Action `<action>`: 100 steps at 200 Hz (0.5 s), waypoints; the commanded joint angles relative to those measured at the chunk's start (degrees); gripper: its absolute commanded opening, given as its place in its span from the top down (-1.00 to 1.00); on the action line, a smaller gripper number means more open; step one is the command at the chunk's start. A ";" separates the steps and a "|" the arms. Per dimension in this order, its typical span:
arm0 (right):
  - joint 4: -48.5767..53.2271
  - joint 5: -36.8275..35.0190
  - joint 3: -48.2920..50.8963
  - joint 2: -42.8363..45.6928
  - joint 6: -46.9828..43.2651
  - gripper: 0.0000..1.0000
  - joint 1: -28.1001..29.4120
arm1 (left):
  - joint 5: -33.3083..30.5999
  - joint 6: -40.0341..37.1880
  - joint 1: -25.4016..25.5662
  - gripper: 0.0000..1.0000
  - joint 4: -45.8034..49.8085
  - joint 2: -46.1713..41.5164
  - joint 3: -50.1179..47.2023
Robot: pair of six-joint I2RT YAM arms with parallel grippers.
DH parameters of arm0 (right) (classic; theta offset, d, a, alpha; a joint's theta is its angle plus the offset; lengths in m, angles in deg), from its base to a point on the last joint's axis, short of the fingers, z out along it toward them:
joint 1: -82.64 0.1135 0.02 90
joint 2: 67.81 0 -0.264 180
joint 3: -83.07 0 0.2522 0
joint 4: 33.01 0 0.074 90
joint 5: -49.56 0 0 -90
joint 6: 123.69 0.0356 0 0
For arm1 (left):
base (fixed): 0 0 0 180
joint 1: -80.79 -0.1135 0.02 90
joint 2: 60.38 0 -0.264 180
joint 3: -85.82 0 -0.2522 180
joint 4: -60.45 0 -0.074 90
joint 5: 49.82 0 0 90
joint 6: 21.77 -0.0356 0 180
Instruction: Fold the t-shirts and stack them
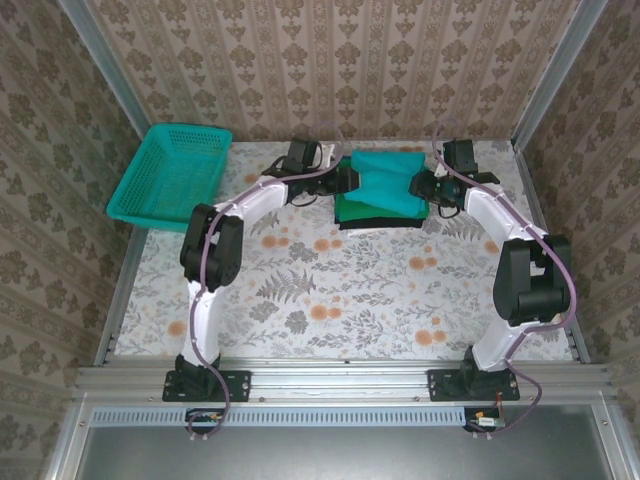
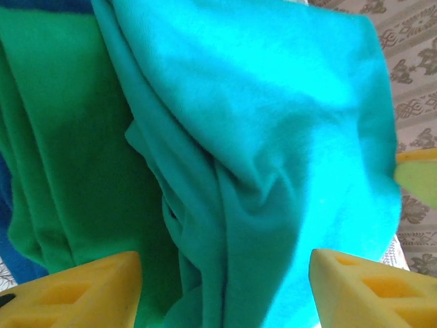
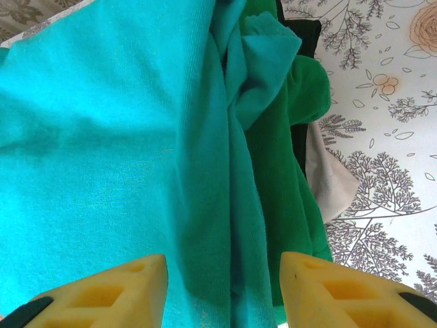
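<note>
The left gripper [image 2: 224, 263] and right gripper [image 3: 222, 260] both gape open, empty, flanking the rumpled teal shirt [image 1: 385, 180]; pinching now may drag the green shirt [image 1: 350, 208] beneath it askew.

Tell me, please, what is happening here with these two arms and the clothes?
Two robot arms reach to the far side of the table. A teal t-shirt lies rumpled on top of a green t-shirt and a black t-shirt. The left gripper and the right gripper are at its two ends, both open, with teal cloth in between.
</note>
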 commanded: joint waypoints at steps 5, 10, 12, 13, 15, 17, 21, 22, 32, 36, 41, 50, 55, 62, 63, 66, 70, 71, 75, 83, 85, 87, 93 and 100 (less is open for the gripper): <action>-1.45 0.52 0.90 0.61 1.01 0.03 0.02 | 1.63 0.24 0.63 -0.07 1.33 2.89 1.69; -1.53 0.57 0.86 0.63 1.09 0.03 0.03 | 2.25 0.43 0.67 0.11 1.48 2.94 2.09; -1.62 0.59 0.83 0.60 1.16 0.03 0.01 | 2.42 0.53 0.63 0.19 1.44 2.86 2.11; -1.59 0.62 0.82 0.58 1.17 0.03 0.01 | 2.58 0.60 0.66 0.22 1.37 2.79 2.12; -1.64 0.67 0.75 0.57 1.16 0.03 0.00 | 2.78 0.70 0.67 0.25 1.28 2.63 2.12; -1.63 0.66 0.69 0.63 1.14 0.03 0.03 | 2.92 0.75 0.68 0.32 1.03 2.50 2.10; -1.64 0.73 0.59 0.57 1.24 0.03 0.06 | 2.99 0.91 0.74 0.43 0.90 1.96 1.94; -1.65 0.74 0.57 0.57 1.21 0.03 0.03 | 3.00 0.93 0.76 0.44 0.88 1.81 1.90; -1.62 0.85 0.30 0.46 1.25 0.03 0.09 | 2.46 0.86 0.85 0.73 1.19 0.14 1.53; -1.52 0.88 0.22 0.39 1.32 0.03 0.07 | 2.25 0.79 0.93 0.80 1.37 -0.65 1.41; -1.50 0.91 0.10 0.26 1.25 0.03 0.09 | 2.00 0.77 1.03 0.86 1.68 -1.65 1.11; -1.37 0.90 -0.23 -0.06 1.21 0.04 0.09 | 1.53 1.02 1.18 0.93 1.98 -3.22 0.60; -1.18 0.75 -0.47 -0.29 1.11 0.03 0.09 | 1.10 1.19 1.21 0.94 2.30 -4.20 0.32; -0.90 0.67 -0.84 -0.72 1.01 0.04 0.09 | 0.84 1.46 1.29 0.96 2.27 -5.62 -0.43; -0.88 0.66 -0.94 -0.78 1.01 0.04 0.09 | 0.73 1.55 1.29 0.96 2.23 -5.84 -0.52; -0.73 0.59 -1.13 -0.95 0.86 0.04 0.10 | 0.36 1.72 1.37 0.97 2.19 -6.40 -0.83; -0.54 0.38 -1.46 -1.36 0.84 0.04 0.09 | -0.18 1.93 1.43 0.97 2.34 -7.12 -1.10; -0.44 0.34 -1.51 -1.41 0.84 0.04 0.09 | -0.26 2.01 1.45 0.97 2.40 -7.30 -1.25; -0.27 0.24 -1.73 -1.71 0.79 0.05 0.09 | -0.65 2.12 1.51 0.97 2.74 -7.96 -1.50; -0.10 0.14 -2.19 -2.33 0.70 0.06 0.07 | -1.27 2.44 1.64 1.00 3.82 -8.88 -1.84; -0.10 0.13 -2.31 -2.38 0.71 0.06 0.09 | -1.30 2.55 1.71 1.00 4.13 -9.06 -1.90; -0.08 0.06 -2.38 -2.52 0.65 0.06 0.07 | -1.31 2.66 1.73 1.00 4.38 -9.32 -1.94; 0.06 -0.05 -2.80 -2.96 0.62 0.08 0.09 | -1.30 2.92 1.82 1.00 4.89 -9.69 -2.16; 0.19 -0.01 -3.23 -3.52 0.42 0.08 0.04 | -1.52 3.37 1.91 1.00 5.30 -10.17 -2.67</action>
